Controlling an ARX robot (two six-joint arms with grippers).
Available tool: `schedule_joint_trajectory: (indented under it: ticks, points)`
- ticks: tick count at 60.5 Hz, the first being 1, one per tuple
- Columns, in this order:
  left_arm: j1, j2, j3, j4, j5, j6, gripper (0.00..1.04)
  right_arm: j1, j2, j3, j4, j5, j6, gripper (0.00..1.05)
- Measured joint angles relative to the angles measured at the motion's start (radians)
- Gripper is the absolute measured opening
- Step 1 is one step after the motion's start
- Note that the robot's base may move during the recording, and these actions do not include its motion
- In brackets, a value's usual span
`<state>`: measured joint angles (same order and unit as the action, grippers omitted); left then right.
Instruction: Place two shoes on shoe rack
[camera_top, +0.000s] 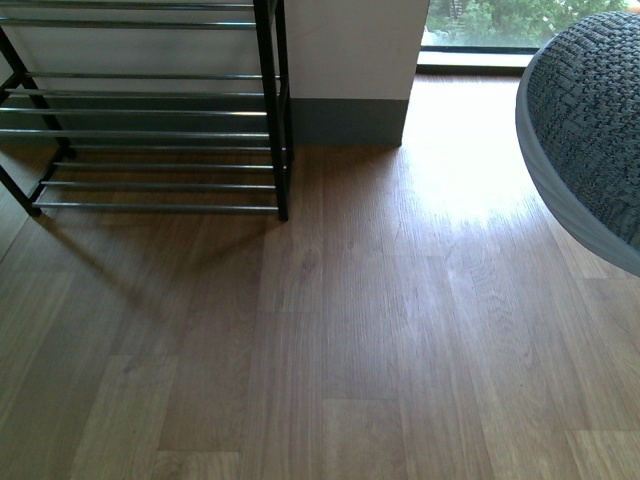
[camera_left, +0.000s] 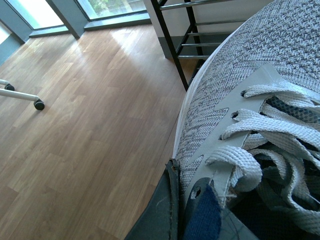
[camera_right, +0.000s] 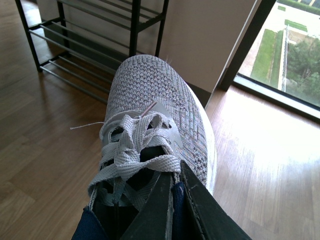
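While neither shoe has reached the shoe rack (camera_top: 282, 150) yet, both are in hand, so watch the grip! The left gripper (camera_left: 177, 210) is pinched tight on the collar of the left sneaker (camera_left: 240, 85), one dark finger outside the knit and the navy lining squeezed against it. Same story opposite: the right gripper (camera_right: 175, 210) is nipped down on the collar of the right sneaker (camera_right: 150, 90), toe pointing towards the rack. That grey toe looming at the right edge of the front view appears to be this one, held up clear of the wooden floor (camera_top: 330, 330).

Here is the danger, as I judge it. Each shoe hangs from a narrow bite on soft fabric, so the heavy white sole could swing or slide out on a quick move. Loose laces (camera_right: 130, 150) might catch a chrome bar. Those bars are thin and spaced apart; set down crooked, a sole could tip through. And the black corner post stands right in the approach, ready to knock a toe.
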<state>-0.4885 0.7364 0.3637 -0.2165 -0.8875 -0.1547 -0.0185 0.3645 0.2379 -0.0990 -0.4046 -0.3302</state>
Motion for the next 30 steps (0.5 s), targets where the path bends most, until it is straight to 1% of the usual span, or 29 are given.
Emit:
schedule_joint_trajectory:
  ticks: [30]
  points:
    - [-0.001,0.002,0.0,0.0,0.01,0.0,0.01,-0.002,0.0,0.0,0.0,0.004,0.0,0.01]
